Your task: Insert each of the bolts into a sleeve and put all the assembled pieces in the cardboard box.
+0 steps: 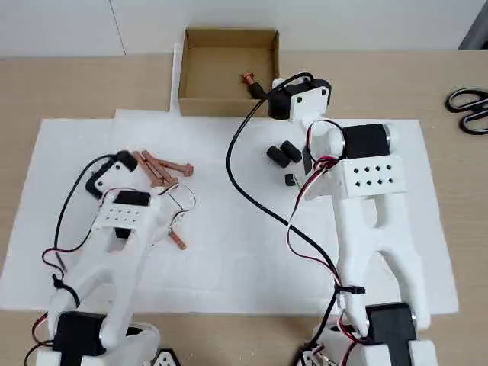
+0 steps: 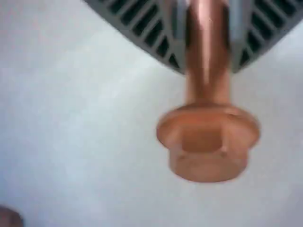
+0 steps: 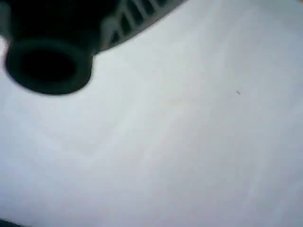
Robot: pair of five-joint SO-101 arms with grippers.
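left gripper was clamped on the shank of 1 bolt, held over the white sheet at near left. its long axis slanted, head toward far left. right gripper appeared closed on 1 sleeve, well apart to the right, bore open. judged: bolt must travel right to meet it.
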